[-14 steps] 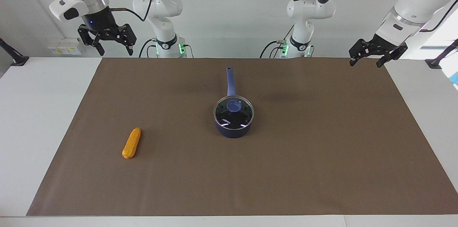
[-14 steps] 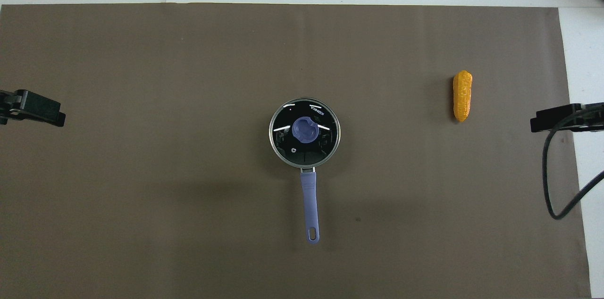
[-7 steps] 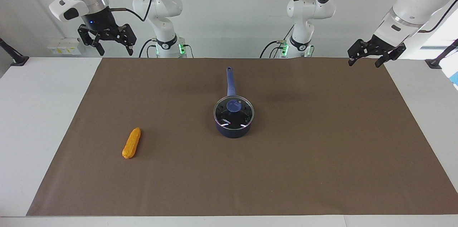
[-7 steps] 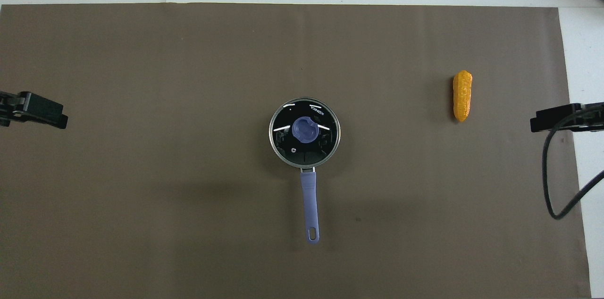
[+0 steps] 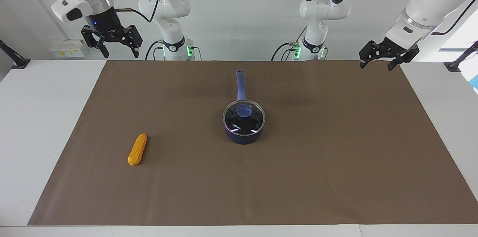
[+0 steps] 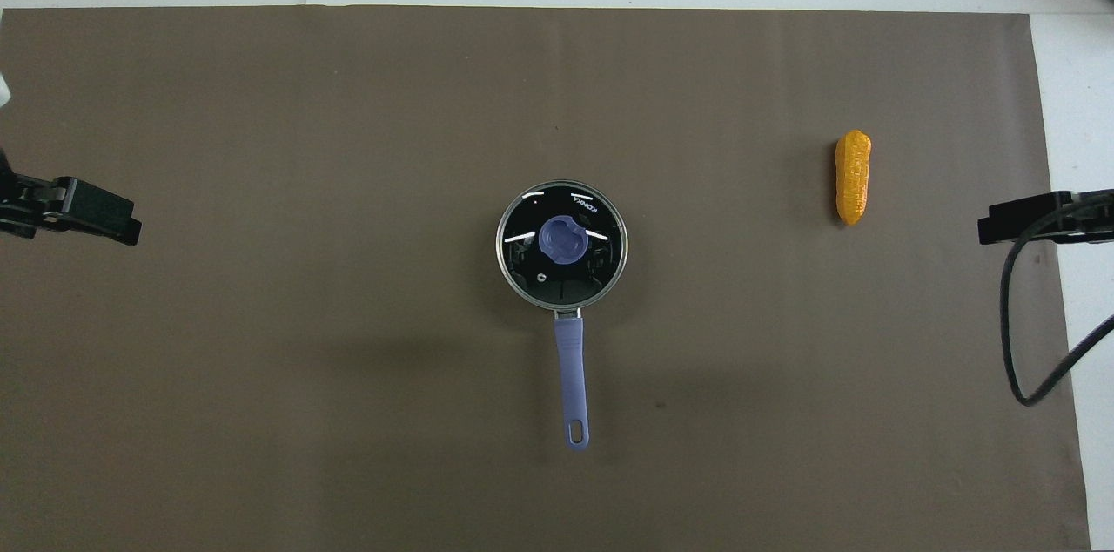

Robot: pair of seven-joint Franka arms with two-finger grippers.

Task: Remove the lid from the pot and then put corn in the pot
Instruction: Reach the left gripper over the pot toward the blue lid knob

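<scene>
The navy pot (image 5: 242,138) stands at the middle of the brown mat, its long blue handle (image 6: 570,369) pointing toward the robots. The glass lid (image 5: 244,120) with its blue knob (image 6: 561,239) sits on the pot. The orange-yellow corn (image 5: 137,149) lies on the mat toward the right arm's end, also in the overhead view (image 6: 853,177). My right gripper (image 5: 120,54) hangs open and empty, high over the mat's edge at its own end. My left gripper (image 5: 375,66) is open and empty, raised over the mat's edge at the left arm's end.
The brown mat (image 5: 336,162) covers most of the white table (image 5: 37,117). A black cable (image 6: 1014,334) hangs by the right gripper (image 6: 1023,219). The left gripper (image 6: 91,217) shows at the mat's edge in the overhead view. Both arm bases stand at the robots' edge.
My left gripper has moved a little inward over the mat, toward the pot. The right arm, pot, lid and corn have not moved.
</scene>
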